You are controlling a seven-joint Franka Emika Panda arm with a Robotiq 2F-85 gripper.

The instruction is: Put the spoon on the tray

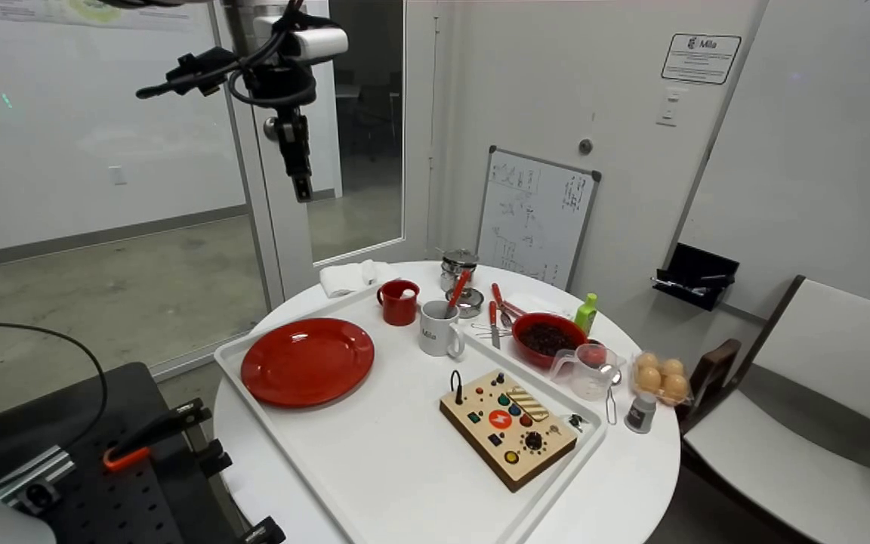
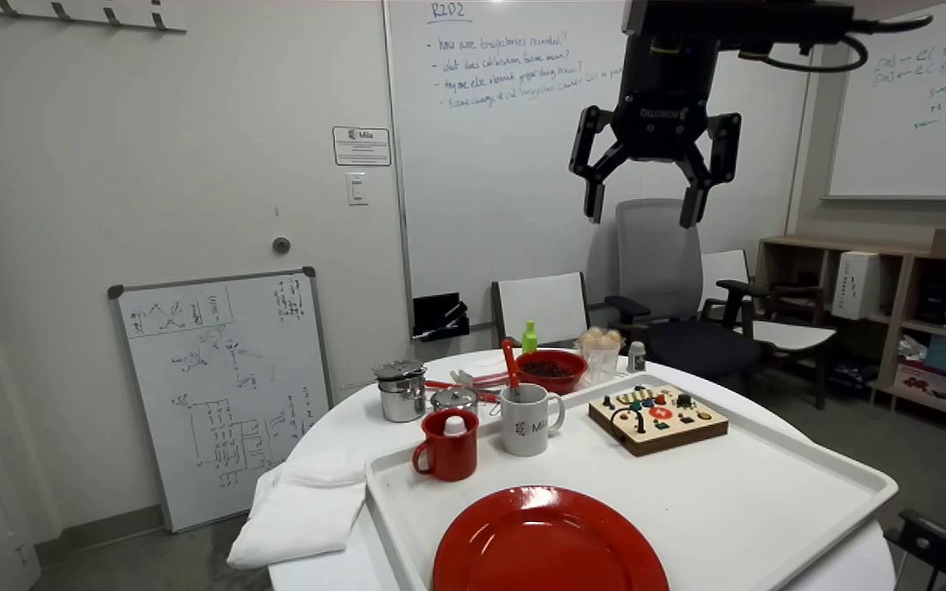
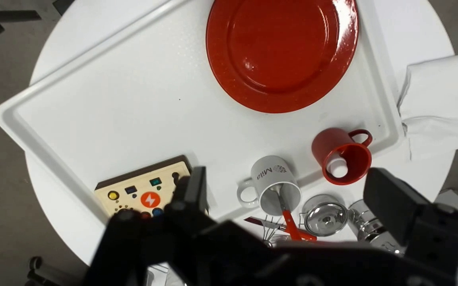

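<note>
Spoon (image 2: 512, 365): we find it leaning in the white mug (image 2: 525, 425), red handle up above the rim, metal end inside.
Gripper (image 2: 642, 218): pointing down, high above the round table (image 1: 624, 491), its two fingers well apart.
Tray (image 1: 382, 453): we see the mug, a red cup (image 2: 450, 455), a red plate (image 1: 306, 363) and a wooden button board (image 1: 507, 423) resting on it.
Red cup: near the mug, a rounded white object (image 3: 337, 167) inside.
Red bowl (image 1: 538, 358): on the table just outside the tray, full of small dark pieces (image 1: 546, 338).

Fingers (image 2: 594, 203) apart, high up; spoon (image 2: 510, 361) leaning in mug (image 2: 524, 427) on tray (image 2: 752, 484).
</note>
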